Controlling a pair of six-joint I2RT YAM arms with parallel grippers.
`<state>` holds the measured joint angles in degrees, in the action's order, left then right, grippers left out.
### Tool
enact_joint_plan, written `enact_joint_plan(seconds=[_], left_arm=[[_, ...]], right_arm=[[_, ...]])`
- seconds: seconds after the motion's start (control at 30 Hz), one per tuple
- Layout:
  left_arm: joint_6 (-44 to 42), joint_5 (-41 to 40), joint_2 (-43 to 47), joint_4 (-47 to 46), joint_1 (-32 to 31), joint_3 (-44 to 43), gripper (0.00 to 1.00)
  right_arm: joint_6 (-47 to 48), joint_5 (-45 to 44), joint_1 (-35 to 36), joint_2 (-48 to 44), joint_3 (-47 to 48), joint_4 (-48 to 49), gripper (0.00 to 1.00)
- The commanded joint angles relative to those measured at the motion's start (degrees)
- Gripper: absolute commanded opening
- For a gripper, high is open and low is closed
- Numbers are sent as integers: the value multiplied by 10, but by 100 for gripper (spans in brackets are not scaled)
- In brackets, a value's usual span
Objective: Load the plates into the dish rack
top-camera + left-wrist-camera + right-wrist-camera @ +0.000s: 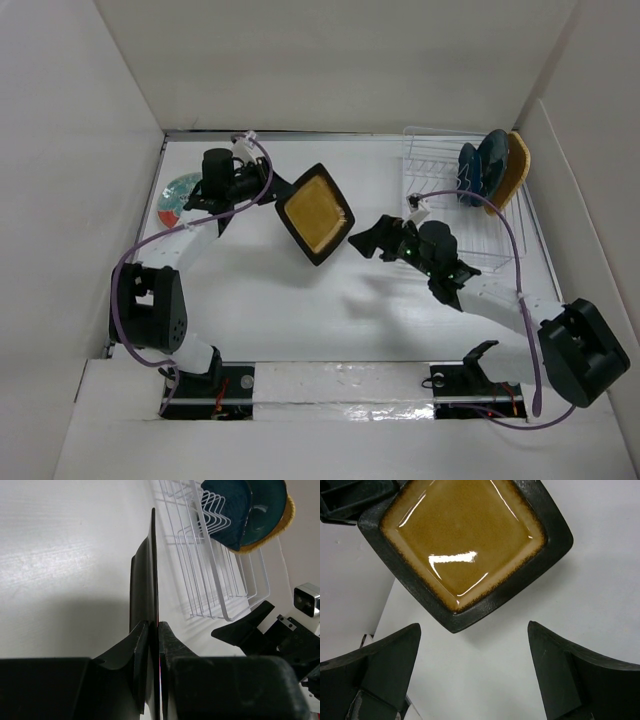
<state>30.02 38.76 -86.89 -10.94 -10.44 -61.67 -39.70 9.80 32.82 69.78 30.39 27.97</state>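
**Left gripper (275, 190) clamps the mustard plate (315, 213) above the table (300, 320), mid-workspace.**

The fingers pinch the square plate's black rim at one corner. The plate hangs tilted, its glazed face turned toward the right gripper (372, 238), which stands just beside it with fingers spread wide and nothing between them. The rack (435, 160) sits in the table's far right corner, near the right wall. Three dishes stand upright side by side at its far end: a blue plate (467, 172), a grey-teal plate (492, 158) and an orange plate (516, 165). A floral plate (178, 192) lies flat at the far left, partly hidden behind the left arm (190, 245). The table is plain matte white, boxed in by bare white walls (330, 60) on three sides, and soft shadows fall under the plate and arms.
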Motion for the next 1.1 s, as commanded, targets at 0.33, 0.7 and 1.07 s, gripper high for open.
enact_joint_plan(seconds=[0.33, 0.7, 1.07], left_arm=[[86, 38, 67, -125, 0, -19, 0], [139, 74, 107, -159, 0, -28, 0], [218, 119, 144, -232, 0, 25, 0]], right_arm=[[-107, -23, 15, 69, 10, 105, 95], [-161, 2, 35, 134, 58, 162, 99], [-193, -41, 42, 186, 27, 363, 99]])
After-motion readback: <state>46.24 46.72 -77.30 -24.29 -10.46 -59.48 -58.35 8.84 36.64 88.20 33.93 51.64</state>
